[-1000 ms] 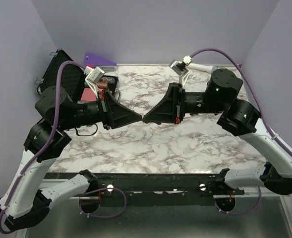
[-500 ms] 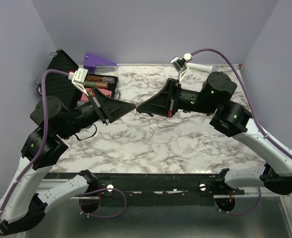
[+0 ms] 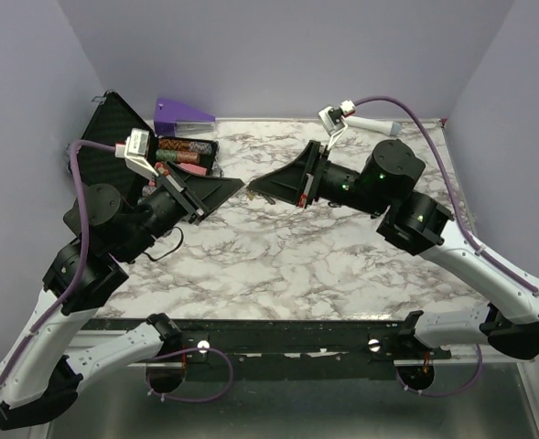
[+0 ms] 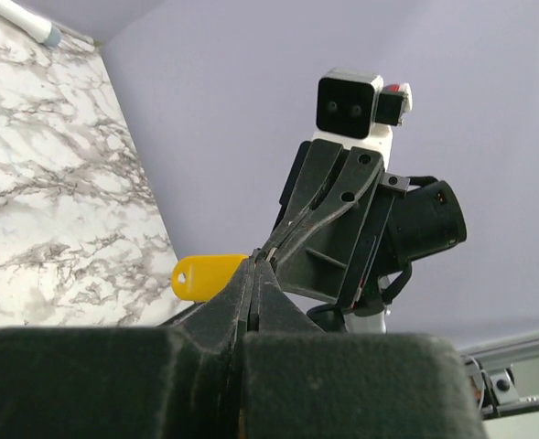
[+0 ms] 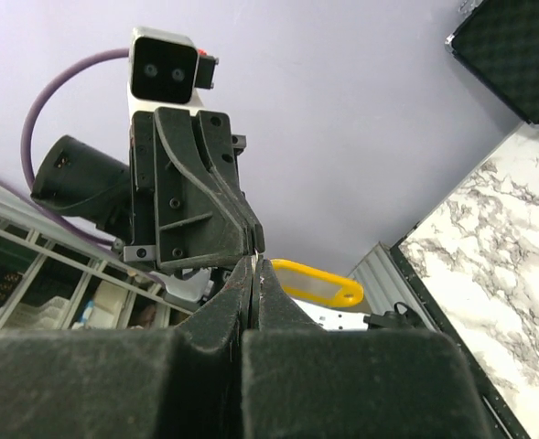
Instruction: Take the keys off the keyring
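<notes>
My left gripper (image 3: 242, 186) and right gripper (image 3: 251, 191) meet tip to tip in the air over the back of the marble table (image 3: 296, 265). Both are shut. In the left wrist view a yellow tag of the keys (image 4: 210, 276) sticks out to the left of my shut left gripper (image 4: 253, 263), with the right gripper (image 4: 269, 249) facing it. The right wrist view has the same yellow tag (image 5: 317, 283) jutting right of my shut right gripper (image 5: 253, 261). The bunch is pinched where the tips meet. The keyring is too small to make out.
An open black case (image 3: 113, 128) lies at the back left with cylindrical items (image 3: 179, 151) beside it. A purple object (image 3: 182, 112) sits behind it. A white cylinder with a grey tip (image 3: 370, 122) lies at the back right.
Both grippers, still tip to tip, have moved left and toward the back of the table. The left wrist has swung back and left; the right arm has reached further left.
</notes>
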Robot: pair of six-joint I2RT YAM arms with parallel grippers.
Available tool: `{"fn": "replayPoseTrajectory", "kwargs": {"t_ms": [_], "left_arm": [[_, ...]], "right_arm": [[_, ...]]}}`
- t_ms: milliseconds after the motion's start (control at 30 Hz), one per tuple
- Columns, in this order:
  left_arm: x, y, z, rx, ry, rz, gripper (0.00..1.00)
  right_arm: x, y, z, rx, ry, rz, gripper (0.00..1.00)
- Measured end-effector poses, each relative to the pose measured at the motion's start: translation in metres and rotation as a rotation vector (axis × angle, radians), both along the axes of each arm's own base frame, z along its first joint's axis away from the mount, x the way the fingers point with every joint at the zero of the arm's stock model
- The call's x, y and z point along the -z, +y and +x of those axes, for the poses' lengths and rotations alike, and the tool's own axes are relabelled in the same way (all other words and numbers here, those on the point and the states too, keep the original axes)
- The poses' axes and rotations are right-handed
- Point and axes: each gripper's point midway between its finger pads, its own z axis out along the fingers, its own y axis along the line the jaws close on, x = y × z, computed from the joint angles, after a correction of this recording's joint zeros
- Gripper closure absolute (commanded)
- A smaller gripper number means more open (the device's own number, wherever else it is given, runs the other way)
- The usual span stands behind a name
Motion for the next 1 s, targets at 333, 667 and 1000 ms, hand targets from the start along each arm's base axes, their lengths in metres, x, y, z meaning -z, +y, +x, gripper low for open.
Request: {"fn": "replayPoseTrajectory", "kwargs": {"t_ms": [333, 667, 1000], "left_arm": [[-0.006, 0.015, 0.004, -0.099, 0.012, -0.040, 1.00], [-0.007, 0.016, 0.010, -0.132, 0.006, -0.032, 1.00], [-0.030, 0.040, -0.004, -0.161, -0.140, 0.084, 0.71]], "right_arm": [[0.001, 0.006, 0.014, 0.050, 0.053, 0.033, 0.87], [0.013, 0.019, 0.022, 0.041, 0.084, 0.019, 0.99], [0.011, 0.019, 0.010, -0.017, 0.052, 0.013, 0.99]]}}
